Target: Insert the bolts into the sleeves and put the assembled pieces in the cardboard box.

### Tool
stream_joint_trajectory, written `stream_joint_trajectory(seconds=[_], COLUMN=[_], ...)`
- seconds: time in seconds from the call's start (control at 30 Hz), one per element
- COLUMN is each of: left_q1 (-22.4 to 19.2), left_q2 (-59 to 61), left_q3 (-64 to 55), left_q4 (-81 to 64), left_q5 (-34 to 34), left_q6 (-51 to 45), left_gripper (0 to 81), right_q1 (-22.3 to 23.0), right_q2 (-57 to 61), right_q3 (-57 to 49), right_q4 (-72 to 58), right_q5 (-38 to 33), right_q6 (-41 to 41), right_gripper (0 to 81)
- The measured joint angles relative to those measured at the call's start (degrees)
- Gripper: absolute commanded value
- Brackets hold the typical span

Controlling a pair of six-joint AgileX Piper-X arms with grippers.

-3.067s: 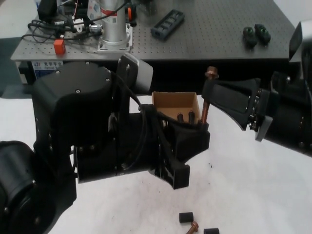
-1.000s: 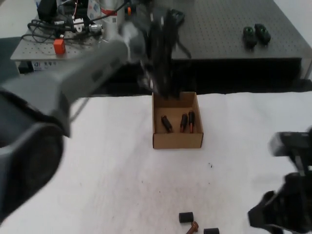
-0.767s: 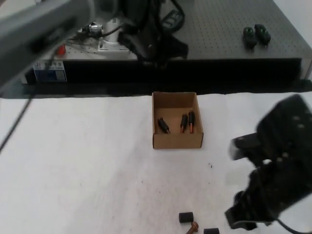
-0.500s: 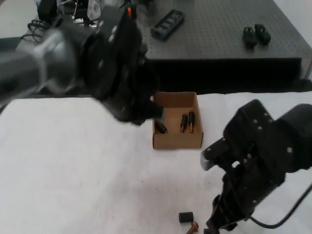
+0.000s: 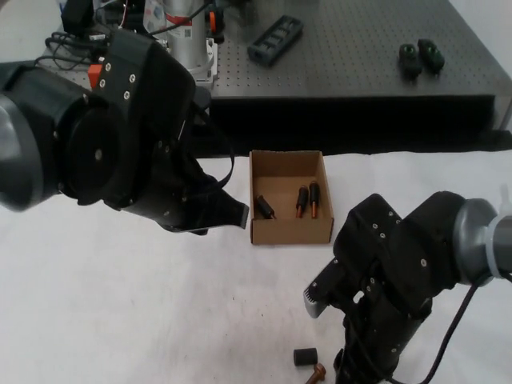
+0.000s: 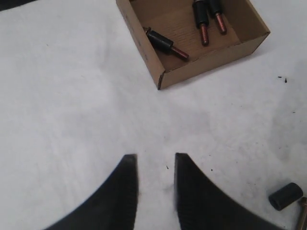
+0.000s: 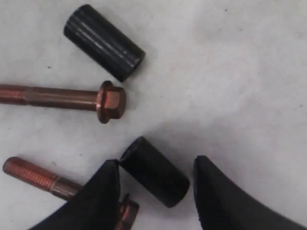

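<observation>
At the left, the left tool (image 6: 153,160) hangs over bare desk (image 6: 57,96). Its fingers are a narrow gap apart and hold nothing. It sits left of the box and nearer, probably waiting for a part to be handed over.

In the middle stands the open cardboard box (image 6: 206,72). Inside lie three assembled pieces, each a copper bolt pushed through a black sleeve. One piece (image 6: 165,44) lies slanted at the box's left side, and a pair (image 6: 199,13) lies side by side toward its right.

At the near right, the right tool (image 7: 156,163) is down at the desk with its fingers wide. They straddle a loose sleeve (image 7: 154,171), apparently to grip it, but have not yet closed. Just beside it lie a bolt (image 7: 62,97), a second sleeve (image 7: 104,42) and a second bolt (image 7: 45,178), so two assemblies seem left to make.
</observation>
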Motion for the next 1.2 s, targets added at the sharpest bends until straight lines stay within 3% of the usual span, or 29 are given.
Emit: stream_joint_trajectory(seconds=[0.1,0.6,0.7,0.83,1.03,1.2], left_q1=[0.0,0.0,0.0,0.0,-0.1,-2.2], left_q2=[0.0,0.0,0.0,0.0,0.1,1.4], left_q3=[0.0,0.0,0.0,0.0,0.0,0.0], left_q4=[0.0,0.5,0.5,0.6,3.0,3.8], left_q5=[0.0,0.0,0.0,3.3,15.5,18.7], left_q6=[0.0,2.1,2.1,3.7,7.5,9.6], left_gripper=[20.0,20.0,20.0,20.0,20.0,22.8], right_q1=[0.0,0.1,0.1,0.1,0.1,-0.5], right_q2=[0.3,1.9,1.9,1.9,1.9,1.9], right_q3=[0.0,-0.1,-0.1,-0.2,-0.2,-0.2], right_q4=[0.0,-2.8,-2.8,-2.5,-4.1,-6.7], right_q5=[0.8,9.1,11.2,11.2,10.7,10.9], right_q6=[-0.2,0.0,0.2,0.2,0.2,0.7], right_gripper=[29.1,29.1,22.8,13.0,1.6,4.0])
